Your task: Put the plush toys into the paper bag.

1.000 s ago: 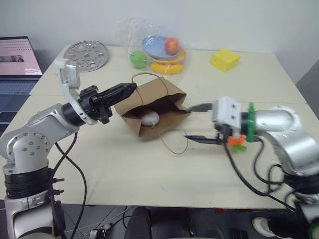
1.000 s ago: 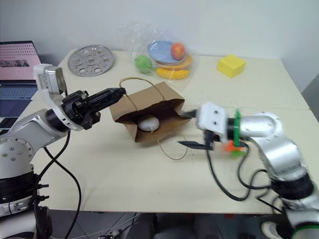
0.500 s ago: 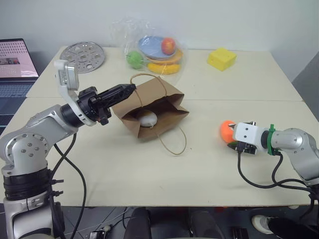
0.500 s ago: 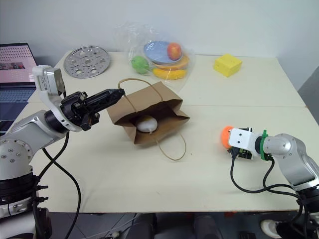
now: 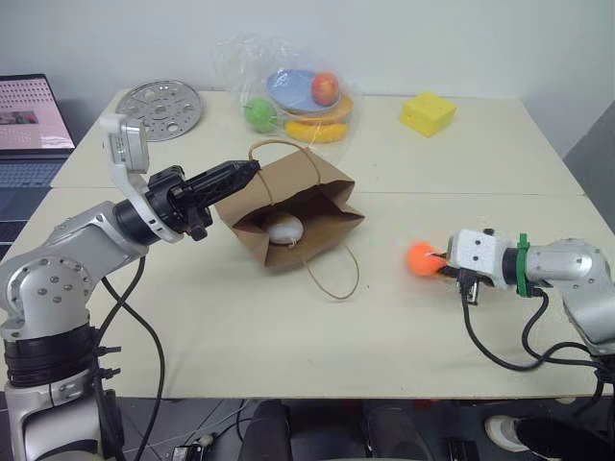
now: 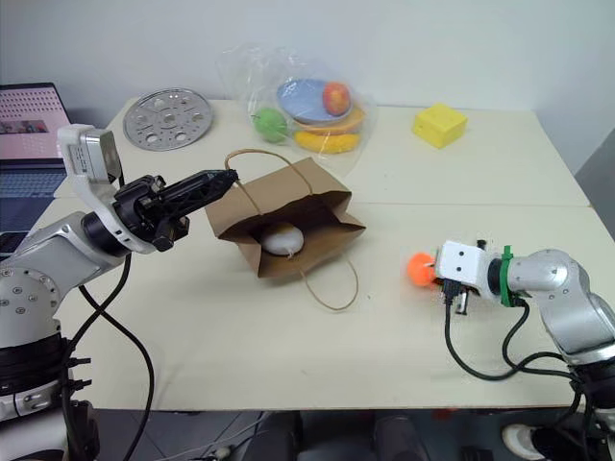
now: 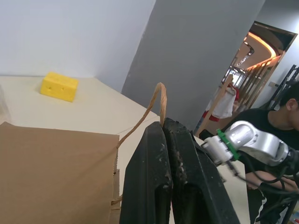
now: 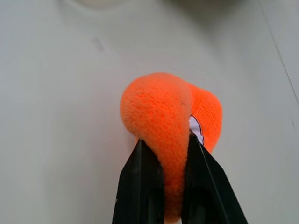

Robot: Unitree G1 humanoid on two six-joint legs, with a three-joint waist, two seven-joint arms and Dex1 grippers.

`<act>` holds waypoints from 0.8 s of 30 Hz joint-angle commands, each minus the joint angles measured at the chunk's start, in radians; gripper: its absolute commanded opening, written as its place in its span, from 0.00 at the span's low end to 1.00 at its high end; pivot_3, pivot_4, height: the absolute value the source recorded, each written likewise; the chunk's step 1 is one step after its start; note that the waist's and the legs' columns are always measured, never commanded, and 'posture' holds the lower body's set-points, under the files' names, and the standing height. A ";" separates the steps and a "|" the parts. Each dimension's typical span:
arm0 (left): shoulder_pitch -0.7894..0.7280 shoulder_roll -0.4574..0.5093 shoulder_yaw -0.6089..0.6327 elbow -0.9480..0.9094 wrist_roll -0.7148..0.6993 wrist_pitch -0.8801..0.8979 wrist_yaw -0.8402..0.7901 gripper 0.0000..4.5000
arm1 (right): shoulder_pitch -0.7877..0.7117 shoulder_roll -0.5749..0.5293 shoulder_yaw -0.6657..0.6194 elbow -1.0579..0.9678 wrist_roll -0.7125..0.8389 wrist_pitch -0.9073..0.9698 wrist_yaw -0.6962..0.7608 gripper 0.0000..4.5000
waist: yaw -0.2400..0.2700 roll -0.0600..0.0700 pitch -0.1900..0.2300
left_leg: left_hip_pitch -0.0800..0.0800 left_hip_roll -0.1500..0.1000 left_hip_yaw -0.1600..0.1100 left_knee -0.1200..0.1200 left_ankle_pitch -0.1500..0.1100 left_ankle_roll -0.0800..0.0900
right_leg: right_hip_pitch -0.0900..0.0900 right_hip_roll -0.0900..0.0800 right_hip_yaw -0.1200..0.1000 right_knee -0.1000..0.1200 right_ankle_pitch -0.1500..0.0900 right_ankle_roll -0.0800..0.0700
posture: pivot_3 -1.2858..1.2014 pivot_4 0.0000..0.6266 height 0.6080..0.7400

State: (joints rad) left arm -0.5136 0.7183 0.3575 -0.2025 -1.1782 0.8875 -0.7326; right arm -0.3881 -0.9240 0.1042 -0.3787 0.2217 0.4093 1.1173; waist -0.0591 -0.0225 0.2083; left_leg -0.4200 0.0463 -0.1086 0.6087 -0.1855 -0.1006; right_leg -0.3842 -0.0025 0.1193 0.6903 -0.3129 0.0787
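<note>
On the right side of the table [image 5: 288,336], my right pincer [image 8: 163,158] is clenched on the orange carrot toy [image 8: 163,116]. The two black fingers squeeze the soft body between them, so it bulges out above the tips, and a small white label shows at one finger. My left pincer [image 5: 240,173] is shut on the thin loop handle of the paper bag [image 5: 298,182], near the upper edge, and it keeps the mouth open toward me. The white egg toy [image 5: 286,229] lies already inside the bag.

I judge that the step in hand is to carry the carrot to the bag mouth and release it inside. To do this well, I should lift the toy and bring it in over the bag's rim, aiming at the dark opening beside the egg, and open my fingers only when the carrot is past the front lip. The plush is soft, so the grip may slip if I swing quickly; a slow move is safer. The left pincer should not move, because the mouth can fold down if the handle is let go.

For room, the table between the carrot and the bag is bare, only the lower loop handle [image 5: 336,274] lies on the surface before the mouth, and my fingers could catch in it. The wrapped fruit plate [image 5: 307,96] and the yellow block [image 5: 430,113] stand well apart behind. The near table edge is close to my right arm, so I should not pull back.
</note>
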 commanded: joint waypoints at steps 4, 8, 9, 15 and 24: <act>-0.033 0.019 0.010 -0.020 -0.005 -0.008 -0.024 0.00 | -0.216 0.212 0.055 -0.099 0.119 0.155 -0.116 0.00 | -0.003 -0.001 0.000 | 0.001 0.000 0.000 0.001 0.000 0.000 | 0.001 0.000 0.000 0.000 0.000 0.000 | 0.52 0.24 1.00; -0.039 0.017 0.005 -0.018 -0.003 -0.010 -0.033 0.00 | -0.328 0.355 0.189 0.062 -0.025 0.120 -0.218 0.00 | 0.002 -0.002 -0.001 | 0.002 0.000 0.000 0.001 0.000 0.000 | 0.002 0.000 0.000 -0.001 0.000 0.000 | 0.52 0.24 1.00; -0.040 0.015 0.005 -0.019 -0.004 -0.010 -0.033 0.00 | -0.352 0.388 0.209 0.101 -0.051 0.113 -0.243 0.00 | 0.002 -0.002 -0.001 | 0.002 0.000 0.000 0.001 0.000 0.000 | 0.002 0.000 0.000 -0.001 0.000 0.000 | 0.52 0.24 1.00; -0.032 0.014 0.009 -0.031 -0.012 -0.007 -0.033 0.00 | -0.485 0.524 0.353 0.380 -0.288 -0.030 -0.380 0.00 | 0.002 -0.002 -0.001 | 0.000 0.000 -0.001 0.000 0.000 0.000 | -0.001 0.000 -0.002 0.000 0.000 0.000 | 0.52 0.24 1.00; -0.032 0.010 0.007 -0.033 -0.014 -0.005 -0.028 0.00 | -0.531 0.578 0.358 0.481 -0.398 -0.142 -0.400 0.62 | 0.002 -0.002 -0.001 | -0.002 0.000 -0.002 -0.001 0.000 0.000 | -0.004 0.000 -0.002 0.004 0.000 -0.001 | 0.52 0.24 1.00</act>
State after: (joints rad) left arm -0.5343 0.7227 0.3491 -0.2051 -1.1786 0.8878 -0.7551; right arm -0.8967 -0.3455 0.4757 0.1283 -0.1682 0.2923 0.7108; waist -0.0569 -0.0242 0.2078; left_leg -0.4221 0.0463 -0.1101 0.6083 -0.1853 -0.1011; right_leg -0.3878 -0.0028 0.1168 0.6941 -0.3129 0.0780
